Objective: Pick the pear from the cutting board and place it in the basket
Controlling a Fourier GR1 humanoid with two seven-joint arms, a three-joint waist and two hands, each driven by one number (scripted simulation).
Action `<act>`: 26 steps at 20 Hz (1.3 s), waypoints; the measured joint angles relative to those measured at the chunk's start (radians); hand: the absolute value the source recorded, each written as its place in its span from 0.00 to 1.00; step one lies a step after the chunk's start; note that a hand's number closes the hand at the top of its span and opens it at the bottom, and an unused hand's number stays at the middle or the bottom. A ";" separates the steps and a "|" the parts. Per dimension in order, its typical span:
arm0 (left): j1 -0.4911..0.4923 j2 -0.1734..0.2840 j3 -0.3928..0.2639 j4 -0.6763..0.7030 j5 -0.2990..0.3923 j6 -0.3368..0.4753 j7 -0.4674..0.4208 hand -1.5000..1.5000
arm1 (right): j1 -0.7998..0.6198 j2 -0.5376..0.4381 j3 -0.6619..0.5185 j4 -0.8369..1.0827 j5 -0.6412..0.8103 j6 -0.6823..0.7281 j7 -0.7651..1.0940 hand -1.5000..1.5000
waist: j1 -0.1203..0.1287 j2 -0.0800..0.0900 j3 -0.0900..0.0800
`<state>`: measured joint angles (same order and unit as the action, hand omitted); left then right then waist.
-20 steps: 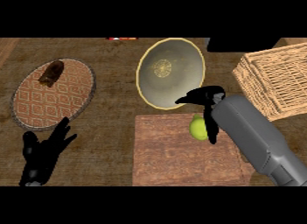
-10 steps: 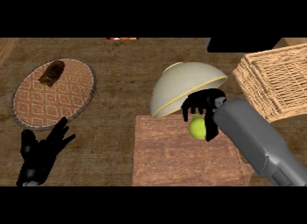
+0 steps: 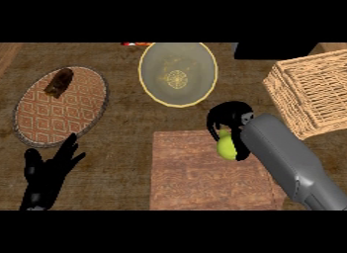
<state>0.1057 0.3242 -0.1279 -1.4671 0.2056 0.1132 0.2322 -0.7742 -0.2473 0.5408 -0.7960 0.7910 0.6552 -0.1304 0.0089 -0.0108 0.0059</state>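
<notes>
**kitchenbot_fan:** so where's the pear (image 3: pixel 225 147) sitting rn? Looking like it's over the far right corner of the cutting board (image 3: pixel 205 173), a yellow-green blob w/ the right hand (image 3: pixel 231 121) curling around it, black fingers wrapping the top and side. Can't tell if it's touching the board or hanging just above it tbh.

**gr1_watcher:** yeah, the right hand is grasping the pear, fingers bending round it and hiding a good part. Basket (image 3: pixel 318 96) is sitting off to the right and farther back, near but not touching the board. Imo the step in hand is the carry, and the wicker wall is looking tall, so the hand is needing to go up first, then across, w/ the fruit clearing the rim before it's coming down inside. Dragging sideways low is risking a bump on the near wall.

**kitchenbot_fan:** and the bowl (image 3: pixel 177 73)? It's sitting just behind the hand.

**gr1_watcher:** right, so staying off it matters; going right, not back. Letting go only once the pear is well inside the rim.

**kitchenbot_fan:** left hand (image 3: pixel 48 173)?

**gr1_watcher:** resting open at lower left, fingers up, holding nothing. Patterned plate (image 3: pixel 59 116) w/ a brown thing (image 3: pixel 59 82) on it is lying above that, well apart from the action.
</notes>
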 measured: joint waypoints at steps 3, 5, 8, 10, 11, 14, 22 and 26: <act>0.017 -0.004 0.010 0.006 -0.003 0.005 -0.008 0.50 | 0.080 -0.017 -0.002 -0.102 0.026 -0.090 0.038 1.00 | -0.019 -0.008 0.001; 0.041 0.000 0.023 0.000 0.000 0.013 -0.011 0.50 | 0.144 -0.039 -0.005 -0.185 0.050 -0.178 0.075 1.00 | -0.045 -0.017 0.002; 0.081 0.003 0.045 -0.007 0.010 0.022 -0.017 0.50 | 0.247 -0.091 -0.020 -0.311 0.083 -0.305 0.120 1.00 | -0.087 -0.027 0.005; 0.098 0.006 0.052 -0.018 0.012 0.025 -0.015 0.50 | 0.313 -0.117 -0.043 -0.412 0.084 -0.370 0.146 1.00 | -0.103 -0.029 0.006; 0.105 0.008 0.055 -0.026 0.013 0.026 -0.014 0.50 | 0.351 -0.116 -0.062 -0.460 0.068 -0.398 0.157 1.00 | -0.109 -0.029 0.006; 0.123 0.010 0.066 -0.038 0.017 0.032 -0.015 0.50 | 0.434 -0.068 -0.165 -0.573 -0.054 -0.463 0.160 1.00 | -0.126 -0.026 0.007; 0.137 0.002 0.065 -0.060 0.018 0.029 -0.028 0.50 | 0.559 -0.032 -0.437 -0.975 -0.355 -0.502 0.239 1.00 | -0.124 -0.022 0.003; 0.117 -0.001 0.057 -0.050 0.016 0.015 -0.034 0.50 | 0.578 -0.079 -0.576 -1.182 -0.466 -0.458 0.401 1.00 | -0.101 -0.015 0.001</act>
<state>0.2222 0.3234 -0.0709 -1.5173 0.2214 0.1286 0.1984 -0.1962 -0.3268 -0.0351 -1.9781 0.3255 0.1970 0.2707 -0.0919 -0.0262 0.0067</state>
